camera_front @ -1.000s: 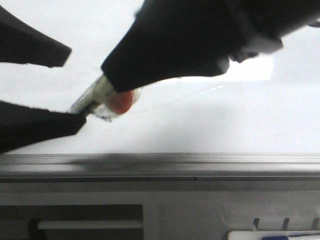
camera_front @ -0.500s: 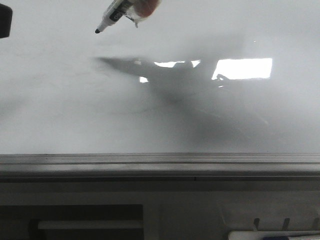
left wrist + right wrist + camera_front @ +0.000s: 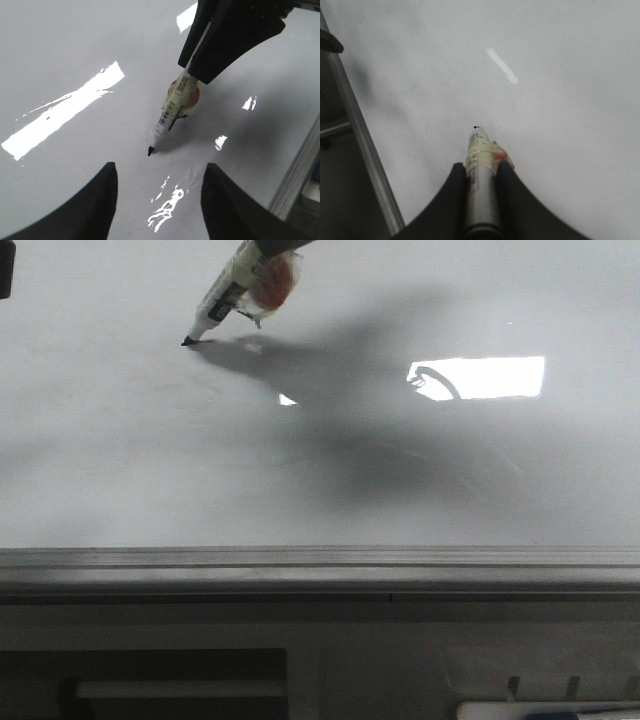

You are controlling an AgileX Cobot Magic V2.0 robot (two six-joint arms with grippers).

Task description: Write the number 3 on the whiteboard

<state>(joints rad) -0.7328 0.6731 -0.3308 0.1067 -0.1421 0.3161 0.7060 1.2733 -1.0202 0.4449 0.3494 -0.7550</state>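
Note:
The whiteboard (image 3: pixel 120 460) is glossy white with a bright rectangular reflection (image 3: pixel 480 378) and faint smudges. No black number 3 shows on it. My right gripper (image 3: pixel 482 172) is shut on a marker (image 3: pixel 479 165) wrapped in yellowish tape with a red spot. The marker (image 3: pixel 240 285) slants down to the left, and its black tip (image 3: pixel 186 341) meets its own shadow on the board. In the left wrist view the marker (image 3: pixel 172 107) hangs from the right gripper (image 3: pixel 192 70). My left gripper (image 3: pixel 160 200) is open and empty, off to the left, well away from the tip.
A grey metal edge rail (image 3: pixel 320 570) runs along the board's near side and also shows in the right wrist view (image 3: pixel 360 145). Below it at the bottom right lies a white tray (image 3: pixel 540 710) with a blue-marked item.
Both arms have moved away from the camera toward the board. In the last half second the marker tip dropped from above the board down to its shadow on the surface.

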